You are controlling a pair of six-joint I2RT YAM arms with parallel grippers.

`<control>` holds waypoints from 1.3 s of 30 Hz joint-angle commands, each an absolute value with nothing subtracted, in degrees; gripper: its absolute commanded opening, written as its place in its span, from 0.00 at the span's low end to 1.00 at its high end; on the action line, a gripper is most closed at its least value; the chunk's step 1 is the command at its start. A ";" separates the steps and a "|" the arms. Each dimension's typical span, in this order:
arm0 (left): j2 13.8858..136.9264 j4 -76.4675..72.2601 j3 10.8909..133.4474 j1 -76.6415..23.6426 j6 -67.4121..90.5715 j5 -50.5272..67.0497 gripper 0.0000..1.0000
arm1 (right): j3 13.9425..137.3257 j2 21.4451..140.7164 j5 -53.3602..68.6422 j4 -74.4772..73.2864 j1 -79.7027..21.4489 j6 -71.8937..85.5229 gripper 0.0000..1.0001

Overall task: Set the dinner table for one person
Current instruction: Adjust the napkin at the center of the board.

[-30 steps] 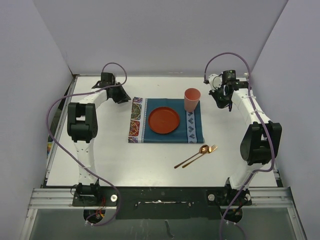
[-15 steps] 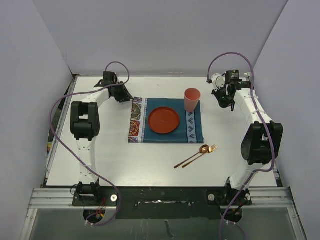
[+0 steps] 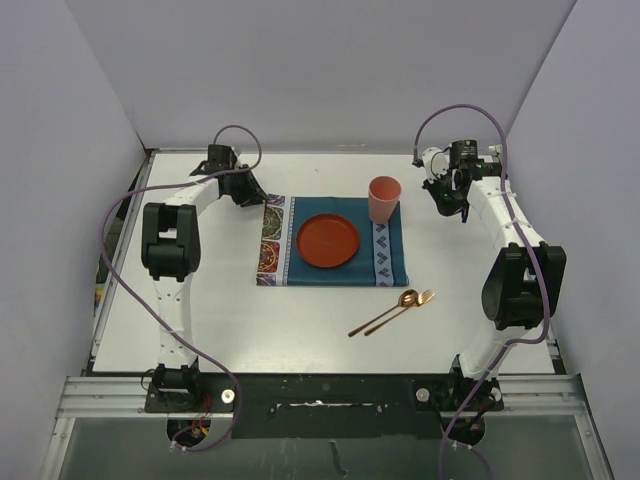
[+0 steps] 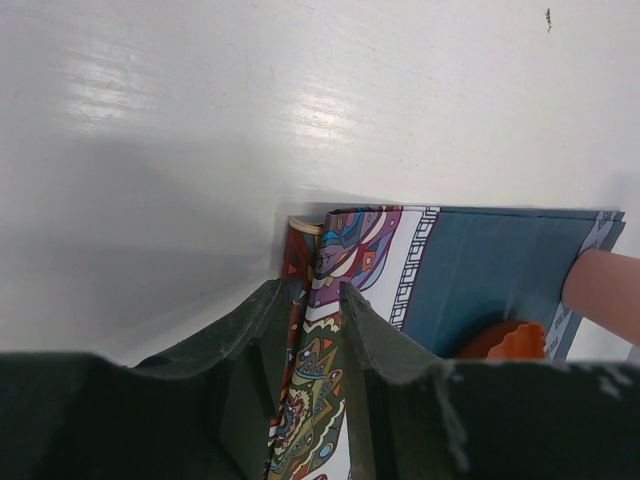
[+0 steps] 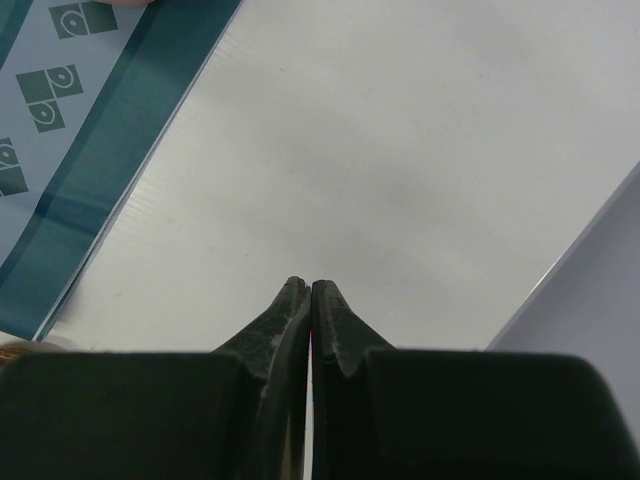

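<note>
The white dinner table (image 3: 250, 320) carries a teal placemat (image 3: 392, 268) with patterned ends. On the mat sit a red plate (image 3: 327, 240) and, at its far right corner, a pink cup (image 3: 384, 198). A copper spoon (image 3: 408, 298) and fork (image 3: 427, 296) lie together on the bare table off the mat's near right corner. My left gripper (image 3: 252, 194) is at the mat's far left corner. In the left wrist view its jaws (image 4: 308, 288) stand a little apart, straddling the patterned end (image 4: 340, 250). My right gripper (image 5: 311, 283) is shut and empty, over bare table right of the cup.
Grey walls close in the table on the left, back and right. A thin metal edge (image 3: 120, 260) runs along the left side. The right wrist view shows the mat's patterned right end (image 5: 90, 170) and the right wall (image 5: 600, 300) close by.
My left gripper has shifted slightly right, onto the mat's corner, and its jaws have parted a little. The right arm moved slightly. The mat, plate, cup and cutlery stayed put.
</note>
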State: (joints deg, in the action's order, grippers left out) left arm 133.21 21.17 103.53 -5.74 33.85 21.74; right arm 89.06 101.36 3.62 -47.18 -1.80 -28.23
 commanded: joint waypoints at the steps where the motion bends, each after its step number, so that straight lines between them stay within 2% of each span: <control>1: 136.10 18.92 105.36 -6.47 33.80 23.99 0.26 | 90.85 99.49 3.30 -46.23 -1.48 -28.71 0.00; 22: 137.37 18.97 105.52 -6.60 34.18 23.72 0.25 | 90.00 98.62 3.47 -45.71 -1.49 -28.74 0.00; 24: 137.37 18.98 105.51 -6.49 34.59 23.45 0.21 | 89.87 98.46 3.50 -45.72 -1.49 -28.89 0.00; 28: 136.97 18.36 105.05 -6.26 35.24 22.78 0.01 | 89.27 98.26 3.49 -45.48 -1.49 -28.94 0.00; 39: 136.87 18.12 105.82 -5.80 35.78 23.29 0.00 | 88.95 98.17 3.99 -45.60 -1.54 -28.91 0.00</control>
